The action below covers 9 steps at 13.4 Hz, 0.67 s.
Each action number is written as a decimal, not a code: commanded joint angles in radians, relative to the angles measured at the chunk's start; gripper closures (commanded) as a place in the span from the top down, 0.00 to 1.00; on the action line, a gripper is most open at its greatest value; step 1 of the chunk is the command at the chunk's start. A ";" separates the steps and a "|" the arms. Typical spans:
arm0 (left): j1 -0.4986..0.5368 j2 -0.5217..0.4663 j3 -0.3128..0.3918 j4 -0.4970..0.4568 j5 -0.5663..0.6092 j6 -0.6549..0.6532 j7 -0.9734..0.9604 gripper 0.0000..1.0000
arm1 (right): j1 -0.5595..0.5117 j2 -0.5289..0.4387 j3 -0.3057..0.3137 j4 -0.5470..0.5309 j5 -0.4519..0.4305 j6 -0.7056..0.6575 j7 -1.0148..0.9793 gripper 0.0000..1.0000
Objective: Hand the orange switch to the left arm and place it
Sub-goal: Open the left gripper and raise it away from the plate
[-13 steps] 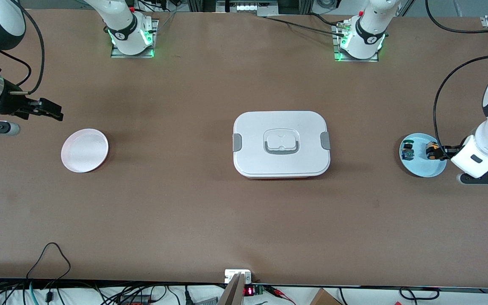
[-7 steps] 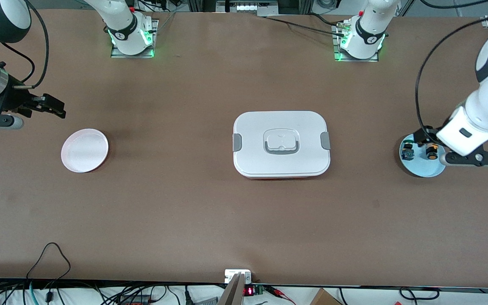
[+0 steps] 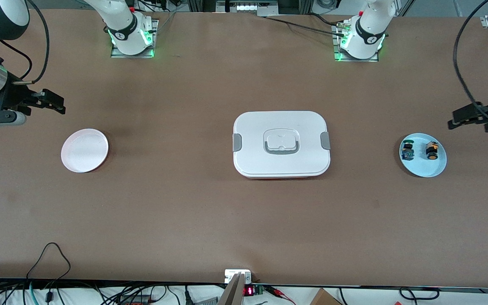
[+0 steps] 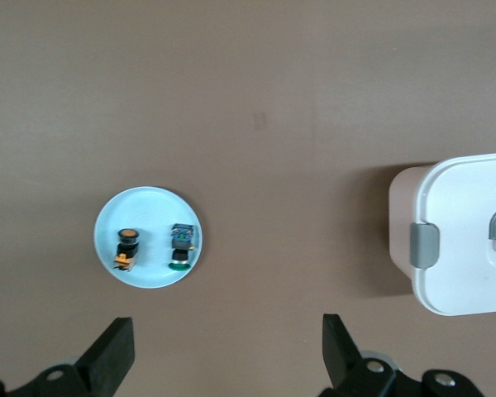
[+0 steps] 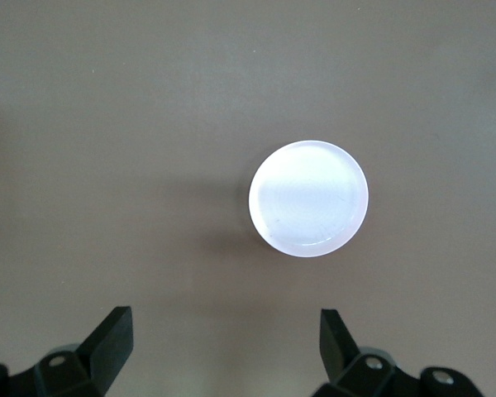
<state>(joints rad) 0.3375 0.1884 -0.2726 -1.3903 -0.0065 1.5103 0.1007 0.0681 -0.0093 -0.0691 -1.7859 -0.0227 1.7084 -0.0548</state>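
Note:
The orange switch (image 3: 431, 151) stands on a light blue plate (image 3: 422, 166) at the left arm's end of the table, beside a small blue-and-green component (image 3: 407, 151). The left wrist view shows the same switch (image 4: 126, 247) on that plate (image 4: 149, 273). My left gripper (image 3: 453, 119) hangs open and empty over bare table beside the plate; from its wrist, the left gripper (image 4: 227, 347) holds nothing between its fingers. The white box (image 3: 281, 144) sits mid-table. My right gripper (image 3: 61, 106) hovers open over the table beside a white plate (image 3: 84, 150).
From the right wrist, the white plate (image 5: 308, 198) lies empty ahead of the open right gripper (image 5: 226, 343). A corner of the box (image 4: 463, 240) with its grey clip shows in the left wrist view. Cables run along the table's near edge.
The left gripper has pulled up and away from the blue plate, leaving the orange switch standing on it. The right gripper has shifted only slightly.

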 commanded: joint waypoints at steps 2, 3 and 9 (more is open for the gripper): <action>-0.127 -0.127 0.125 -0.211 -0.018 0.094 0.002 1.00 | -0.010 -0.024 0.015 -0.016 0.004 -0.007 0.070 1.00; -0.167 -0.165 0.165 -0.277 -0.017 0.137 -0.001 1.00 | -0.010 -0.026 0.017 -0.018 0.004 -0.007 0.099 1.00; -0.227 -0.237 0.248 -0.372 -0.013 0.151 -0.001 1.00 | -0.011 -0.077 0.015 -0.063 0.000 -0.006 0.061 1.00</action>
<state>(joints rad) 0.1209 -0.0210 -0.0403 -1.7421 -0.0101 1.6575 0.0985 0.0682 -0.0450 -0.0651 -1.8069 -0.0228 1.7036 0.0148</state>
